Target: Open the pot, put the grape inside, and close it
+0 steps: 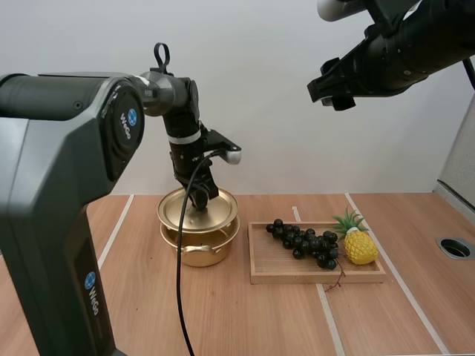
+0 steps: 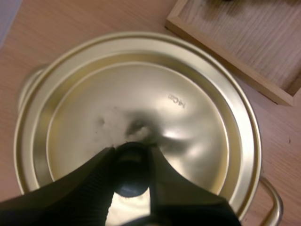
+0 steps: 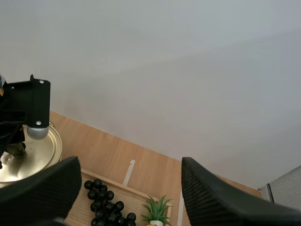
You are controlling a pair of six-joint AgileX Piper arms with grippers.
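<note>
High view: found L end effector (image 1: pixel 202 196) at lid (image 1: pixel 185 213) over pot (image 1: pixel 199 248) on counter (image 1: pixel 245 319), grapes (image 1: pixel 304 241) in wooden tray (image 1: pixel 319 273) beside pot, R end effector (image 1: pixel 335 93) high above tray. L wrist: saw fingers (image 2: pixel 84 188) pinching lid's knob (image 2: pixel 133 172). R wrist: saw fingers (image 3: pixel 42 193) spread apart w/ nothing between.

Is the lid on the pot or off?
Off: the lid is lifted just above the pot, the left gripper pinching its knob.
</note>
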